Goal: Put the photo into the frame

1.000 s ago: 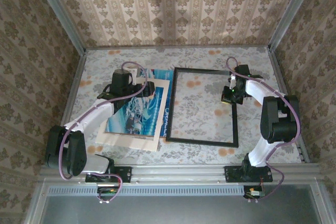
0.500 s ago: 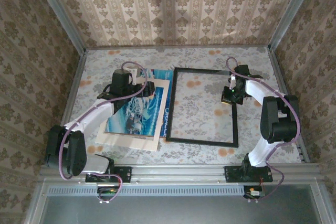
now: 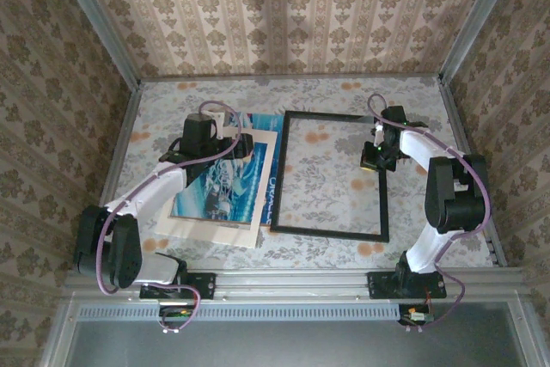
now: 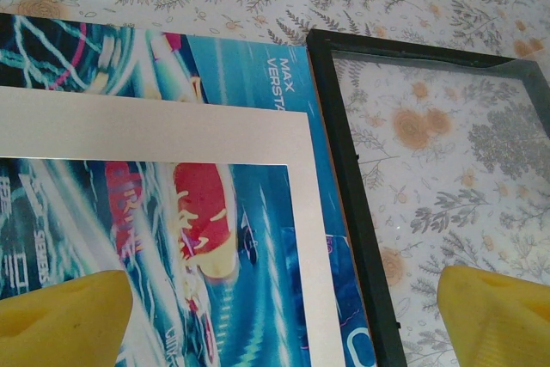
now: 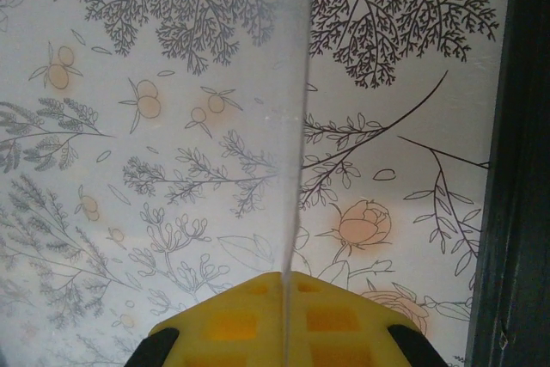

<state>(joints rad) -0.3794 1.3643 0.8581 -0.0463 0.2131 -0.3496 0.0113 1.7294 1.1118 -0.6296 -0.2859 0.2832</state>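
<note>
The photo lies flat, image up, under a loose cream mat, just left of the frame. The left gripper hangs above its right border, jaws wide, holding nothing. The right gripper, by the frame's right rail, is clamped on a thin clear sheet.

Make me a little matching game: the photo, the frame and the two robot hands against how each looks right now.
1. photo
2. frame
3. left hand
4. right hand

A. shut, at the frame's right side
B. black, tablecloth showing through
C. wide open
D. cream border, lying left of the frame

Pairs: 1-D, 2-B, 3-C, 4-A.
</note>
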